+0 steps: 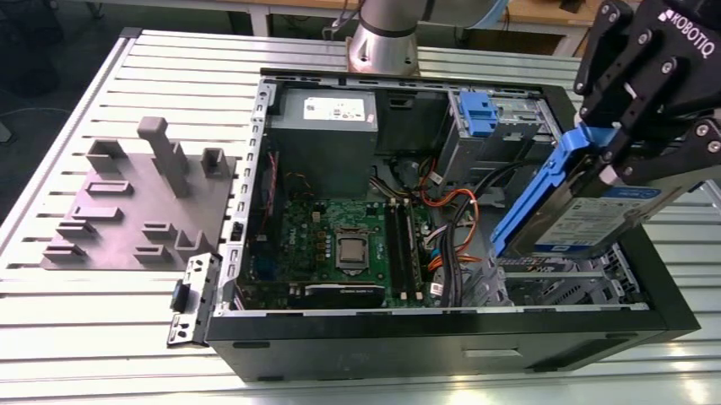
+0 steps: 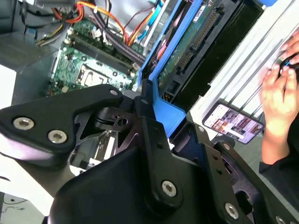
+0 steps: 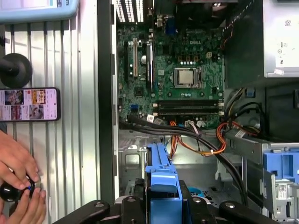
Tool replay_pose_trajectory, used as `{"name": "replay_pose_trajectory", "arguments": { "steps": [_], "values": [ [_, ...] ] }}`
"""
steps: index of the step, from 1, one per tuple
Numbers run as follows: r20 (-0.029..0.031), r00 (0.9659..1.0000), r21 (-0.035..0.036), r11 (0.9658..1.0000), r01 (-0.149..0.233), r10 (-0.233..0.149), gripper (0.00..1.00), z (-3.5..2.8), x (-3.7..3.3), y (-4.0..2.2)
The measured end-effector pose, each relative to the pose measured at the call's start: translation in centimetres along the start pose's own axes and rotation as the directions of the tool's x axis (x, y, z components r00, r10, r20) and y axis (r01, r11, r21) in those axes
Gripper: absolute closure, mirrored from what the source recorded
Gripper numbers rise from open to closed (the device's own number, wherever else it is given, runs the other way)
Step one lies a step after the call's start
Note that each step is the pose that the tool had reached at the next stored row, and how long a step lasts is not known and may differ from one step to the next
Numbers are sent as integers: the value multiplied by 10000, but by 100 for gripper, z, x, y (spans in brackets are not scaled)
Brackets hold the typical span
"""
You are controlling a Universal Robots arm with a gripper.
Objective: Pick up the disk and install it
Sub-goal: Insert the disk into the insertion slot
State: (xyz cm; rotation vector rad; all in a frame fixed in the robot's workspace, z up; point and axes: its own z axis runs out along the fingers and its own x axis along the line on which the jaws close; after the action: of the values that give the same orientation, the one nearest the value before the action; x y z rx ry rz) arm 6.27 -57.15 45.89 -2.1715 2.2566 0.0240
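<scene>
**Disk gripped, poised over the bay**

The hand (image 1: 612,156) pinches the disk (image 1: 580,215) by its blue rail, fingers pressed onto it. The disk hangs tilted, label outward, with its lower end just above the drive bay (image 1: 563,283) at the exterior view's right of the open case (image 1: 451,342). I cannot tell whether it touches the bay frame. The pick-up looks done, so installing is the step in hand. Seating it would call for squaring the rails to the bay and keeping clear of the orange cables (image 1: 453,202). Beyond lies the motherboard (image 1: 338,236). Outside the case, a phone (image 3: 30,103) rests on the tabletop (image 1: 113,321).
</scene>
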Motion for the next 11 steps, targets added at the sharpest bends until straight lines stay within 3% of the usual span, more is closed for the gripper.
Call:
{"name": "replay_pose_trajectory", "arguments": {
  "steps": [8,11],
  "values": [
    [3,10000,75,10000,3,-3,63,43,1,-17],
    [3,10000,75,10000,12,-12,63,79,-1,-70]
  ]
}}
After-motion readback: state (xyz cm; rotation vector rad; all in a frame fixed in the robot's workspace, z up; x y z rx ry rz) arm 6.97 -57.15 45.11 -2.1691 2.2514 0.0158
